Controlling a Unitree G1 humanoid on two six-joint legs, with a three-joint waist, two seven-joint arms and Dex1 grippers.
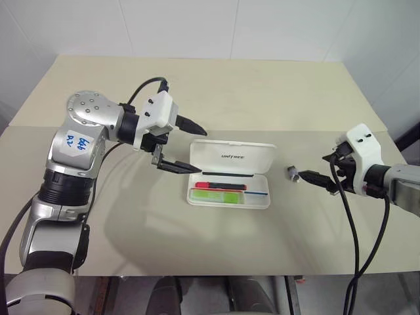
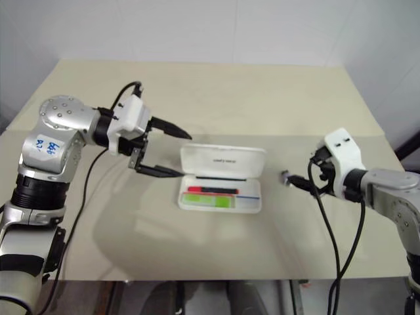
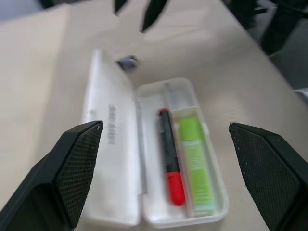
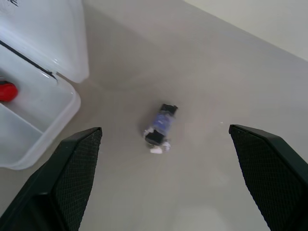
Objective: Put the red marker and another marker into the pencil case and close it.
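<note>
Lying open, the pencil case (image 1: 230,174) holds both markers; its raised lid (image 1: 231,157) faces the front, with the nearer, empty, spread left gripper (image 1: 184,146) off its left end.

The pencil case (image 1: 230,174) lies open at the middle of the table (image 1: 197,85), its lid (image 1: 233,157) tilted up along the 12 o'clock edge and walling off that side. Its tray holds the red marker (image 1: 222,186) and the green marker (image 1: 216,196) side by side. From 6 o'clock the way in is bare tabletop. At 9 o'clock the left gripper (image 1: 187,147) hangs just beside the case with fingers spread. At 3 o'clock a small grey bit (image 1: 293,173) lies on the table, with the wide-spread right gripper (image 1: 314,177) just beyond it.
</note>
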